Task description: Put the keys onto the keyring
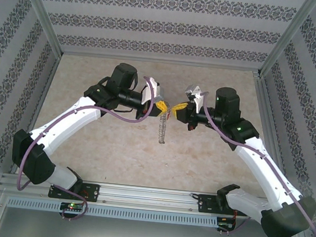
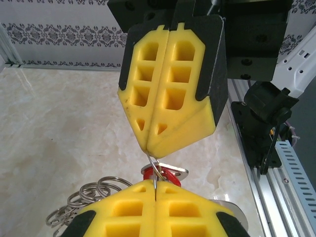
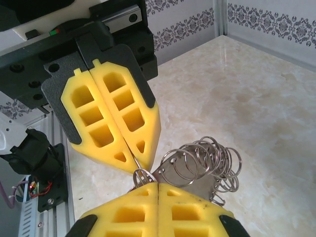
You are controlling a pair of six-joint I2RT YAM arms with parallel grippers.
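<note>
Above the middle of the table (image 1: 87, 145), the left gripper (image 2: 155, 191) and the right gripper (image 3: 158, 188) are met tip to tip, each pressed fully together. A thin strand of wire is seen running from the seam of one into the seam of the other. Both are therefore judged to be clamped on the keyring (image 3: 202, 163), with only a short span of wire bare between them.

The step in hand appears to be the working of the key (image 2: 165, 173) along that span. It is best done with small, slow wrist moves. The wire should be drawn just taut, not bent or twisted. One grip should be loosened only while the other is firm, or the loop may be dropped.

The key's red head is found just past the tips of the left gripper, between the two grippers and touching or just beside the wire. Whether it is already threaded cannot be told. The small rings (image 2: 91, 193) are bunched to one side of the tips and hang below them towards the table.
</note>
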